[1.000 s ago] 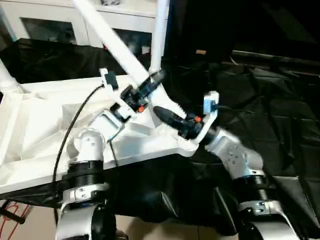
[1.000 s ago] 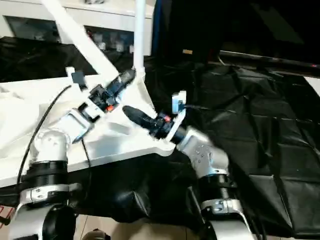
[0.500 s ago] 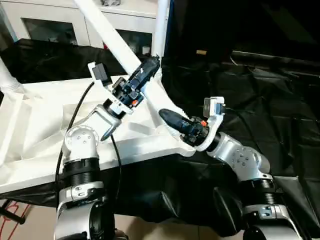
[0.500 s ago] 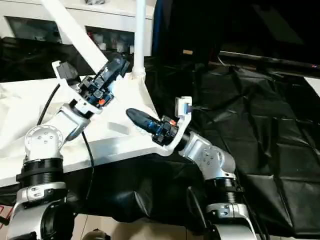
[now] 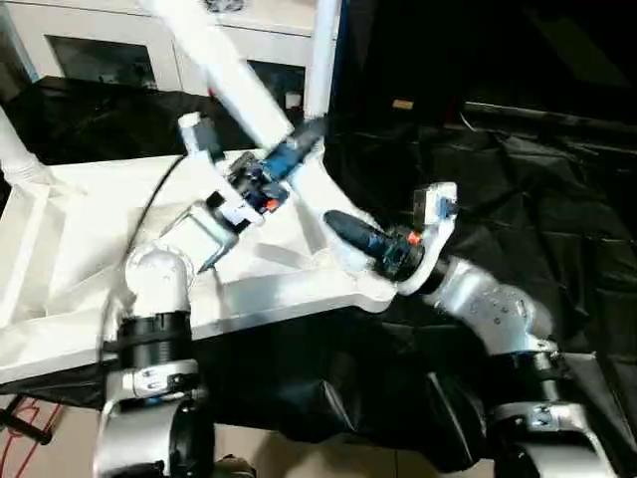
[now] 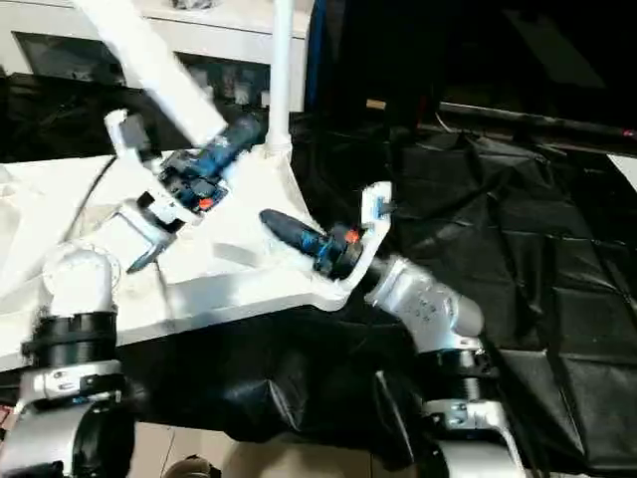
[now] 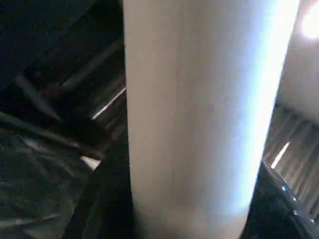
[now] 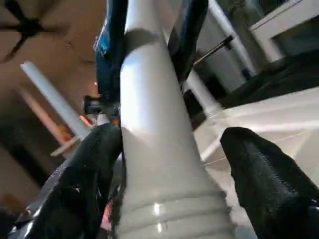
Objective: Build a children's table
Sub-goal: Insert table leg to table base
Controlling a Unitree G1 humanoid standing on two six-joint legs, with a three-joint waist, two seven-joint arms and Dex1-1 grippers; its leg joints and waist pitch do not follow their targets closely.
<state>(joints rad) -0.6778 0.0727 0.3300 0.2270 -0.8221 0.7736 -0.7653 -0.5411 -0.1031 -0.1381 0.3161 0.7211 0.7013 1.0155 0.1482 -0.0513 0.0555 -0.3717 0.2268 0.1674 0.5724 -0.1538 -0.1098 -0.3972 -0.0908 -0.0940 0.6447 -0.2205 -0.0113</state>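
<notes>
We can't see the top of the slanted leg (image 5: 224, 75), it runs off the upper edge, and the left gripper (image 5: 289, 159) is smeared with blur around it.

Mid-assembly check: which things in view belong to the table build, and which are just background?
Part of the job:
- tabletop, lying underside up
- tilted leg at the near corner socket, left end effector clamped on it
- upright leg
- right end effector open around the tilted leg's base

Just lying about:
- black sheet
- glass-door cabinet
</notes>
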